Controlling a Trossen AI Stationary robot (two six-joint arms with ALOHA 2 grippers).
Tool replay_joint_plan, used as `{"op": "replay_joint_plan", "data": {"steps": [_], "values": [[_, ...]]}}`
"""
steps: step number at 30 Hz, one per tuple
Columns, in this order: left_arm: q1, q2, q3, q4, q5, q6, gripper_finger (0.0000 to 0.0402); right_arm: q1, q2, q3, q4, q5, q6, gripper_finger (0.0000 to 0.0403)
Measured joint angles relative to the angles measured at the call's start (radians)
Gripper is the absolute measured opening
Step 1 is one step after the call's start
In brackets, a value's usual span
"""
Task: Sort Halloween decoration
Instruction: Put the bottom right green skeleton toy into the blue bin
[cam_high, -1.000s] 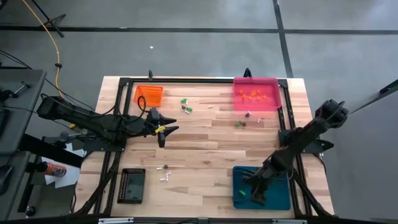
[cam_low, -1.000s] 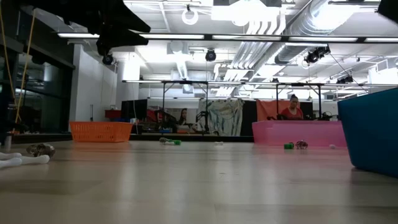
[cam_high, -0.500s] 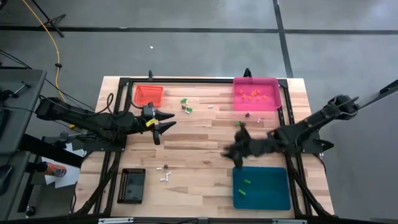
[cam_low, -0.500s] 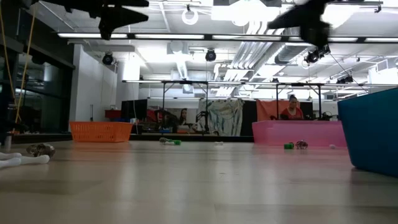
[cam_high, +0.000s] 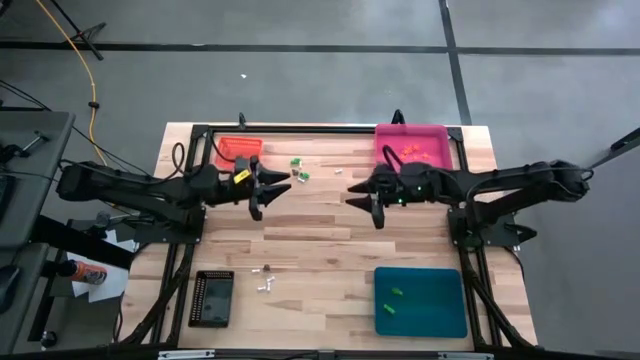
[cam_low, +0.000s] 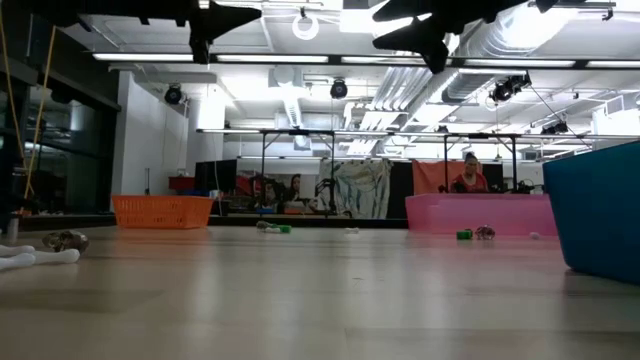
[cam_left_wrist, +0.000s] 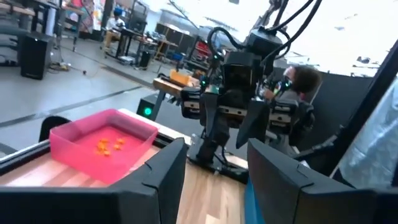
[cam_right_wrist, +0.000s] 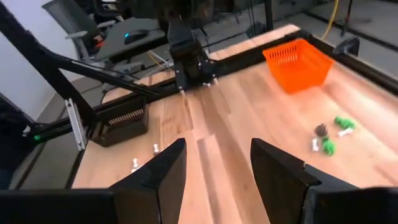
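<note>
Wooden planks make up your table (cam_high: 320, 235), with both arms raised above its far half. Your left gripper (cam_high: 274, 189) hangs near the orange tray (cam_high: 238, 150), fingers spread and empty; your right gripper (cam_high: 362, 194) faces it beside the pink tray (cam_high: 412, 150), likewise parted and empty. Green trinkets (cam_high: 297, 168) lie between the trays, and more rest in the teal tray (cam_high: 421, 301).

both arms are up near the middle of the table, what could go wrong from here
The left gripper and right gripper face each other, both open and empty; reaching for the same trinkets could make them collide. The green trinkets lie bunched with a white one, so a pinch may catch two sorts or knock them away.
</note>
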Motion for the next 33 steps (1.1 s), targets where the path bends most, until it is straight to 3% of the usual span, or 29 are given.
{"op": "replay_joint_plan", "data": {"steps": [7,14,18,22,26,30,33], "values": [[0.007,0.013,0.0,0.032,-0.01,0.0,0.0156,-0.061,-0.004,0.0,0.061,-0.095,-0.113,0.0171],[0.033,0.013,0.0,0.013,-0.032,0.061,0.0156,-0.086,-0.004,0.0,0.05,-0.093,-0.039,0.0171],[0.072,0.013,0.0,-0.03,0.025,0.061,0.0156,-0.108,-0.004,0.0,-0.049,0.007,0.201,0.0171],[0.113,0.013,0.0,-0.072,0.063,0.029,0.0156,-0.173,0.034,0.0,-0.345,0.043,0.529,0.0171],[0.147,0.013,0.0,-0.087,0.114,0.01,0.0156,-0.237,0.128,-0.001,-0.592,0.058,0.672,0.0171],[0.17,0.013,0.0,-0.113,0.17,0.01,0.0156,-0.272,0.229,-0.001,-0.623,0.076,0.825,0.0171],[0.183,0.013,0.0,-0.133,0.197,0.009,0.0156,-0.285,0.29,-0.001,-0.604,0.008,0.892,0.0171]]}}
